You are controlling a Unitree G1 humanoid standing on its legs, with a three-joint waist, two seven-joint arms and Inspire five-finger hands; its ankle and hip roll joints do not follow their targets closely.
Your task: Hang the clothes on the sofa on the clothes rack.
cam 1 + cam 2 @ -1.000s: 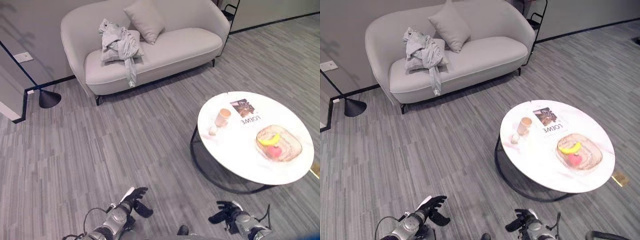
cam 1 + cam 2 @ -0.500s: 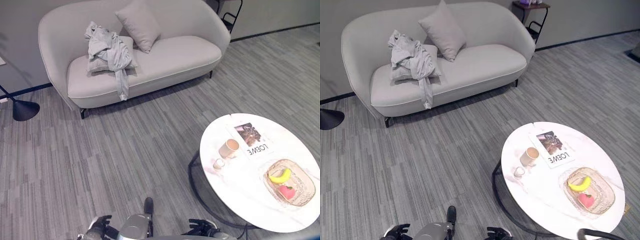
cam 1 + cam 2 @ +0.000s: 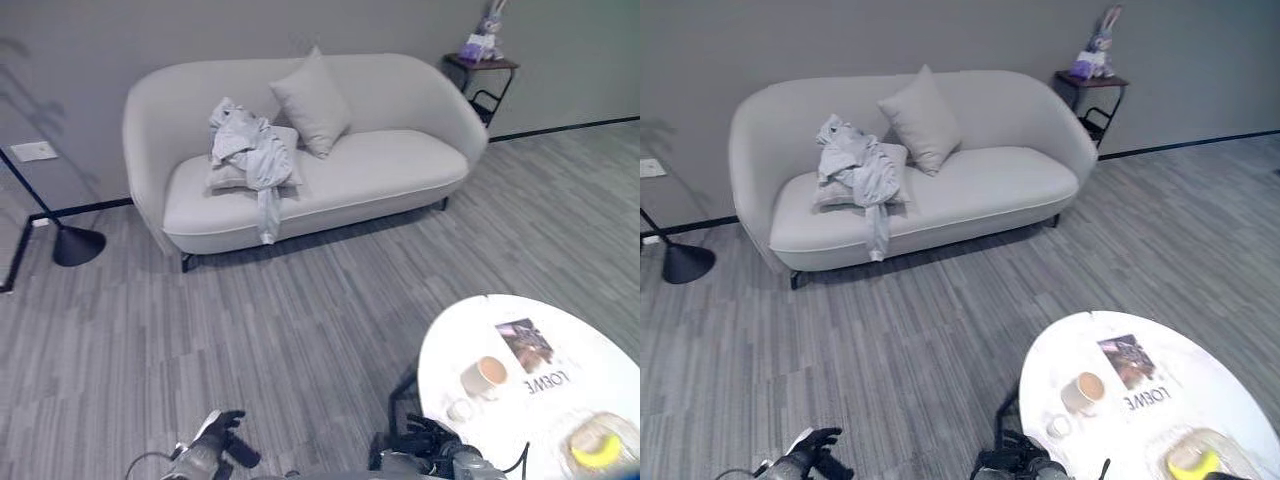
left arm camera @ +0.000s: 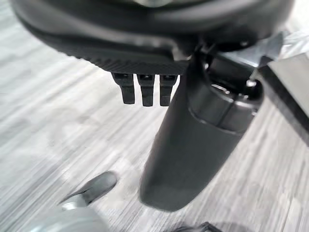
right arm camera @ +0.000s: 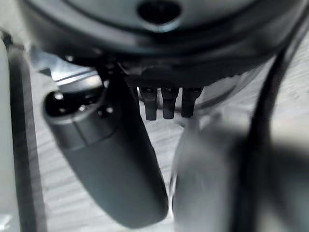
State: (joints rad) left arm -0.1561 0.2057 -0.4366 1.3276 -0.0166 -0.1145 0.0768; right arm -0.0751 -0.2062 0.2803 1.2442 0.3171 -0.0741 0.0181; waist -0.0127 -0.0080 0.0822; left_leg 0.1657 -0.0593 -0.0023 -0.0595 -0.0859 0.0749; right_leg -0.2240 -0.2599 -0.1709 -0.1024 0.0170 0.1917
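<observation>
Grey sofa w/ crumpled grey clothes on its left seat, cushion beside them. Round white table well in front of sofa, cup on it.

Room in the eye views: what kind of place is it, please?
Probably a living room or lounge: a grey sofa with a cushion and clothes, and a round coffee table with a cup.

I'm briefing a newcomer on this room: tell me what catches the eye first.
A crumpled grey garment lies heaped on the sofa, one sleeve hanging over the seat's front edge, beside a cushion. Nearer the robot stands a round white table with a cup and a magazine. Both hands hang low, holding nothing.
</observation>
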